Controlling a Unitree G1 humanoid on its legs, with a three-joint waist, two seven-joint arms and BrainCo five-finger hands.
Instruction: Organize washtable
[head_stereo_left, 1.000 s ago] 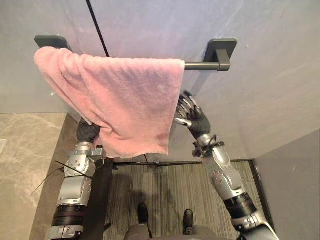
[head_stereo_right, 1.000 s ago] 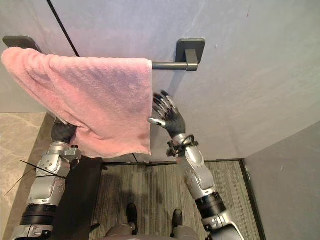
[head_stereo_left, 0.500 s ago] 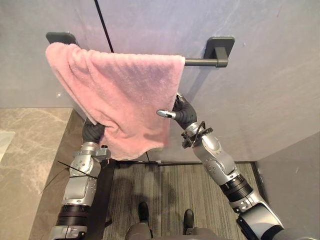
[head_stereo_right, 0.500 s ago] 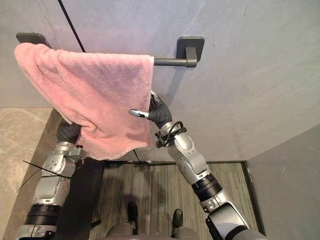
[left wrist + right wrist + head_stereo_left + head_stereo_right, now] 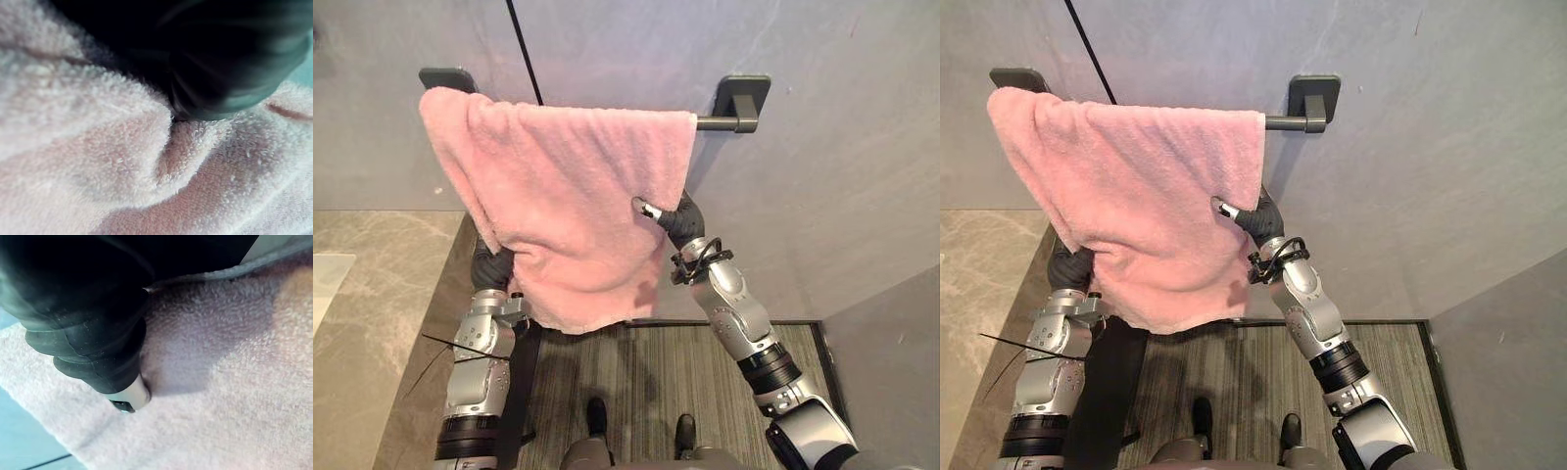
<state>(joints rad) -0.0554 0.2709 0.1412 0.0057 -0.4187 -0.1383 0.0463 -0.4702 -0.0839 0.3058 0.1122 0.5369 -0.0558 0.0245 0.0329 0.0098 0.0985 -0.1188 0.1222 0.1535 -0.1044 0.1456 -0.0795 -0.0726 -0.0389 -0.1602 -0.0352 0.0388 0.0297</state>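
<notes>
Wall (image 5: 822,196): grey, and it holds the bar.
Towel (image 5: 568,196): pink, hanging over the bar. It runs sideways along the bar, and its bottom edge is crooked.
Bar (image 5: 717,123): dark, with a bare bit sticking out to the right of the towel.
Right hand (image 5: 683,223): at the towel's right edge. We see its thumb on the front and its other fingers behind, so we think it pinches the cloth.
Left hand (image 5: 492,262): tucked under the towel's low left side. We cannot tell how it holds.
Next move: the bare bar lies to the right, so we think the right hand is nearer for pulling the towel that way.
</notes>
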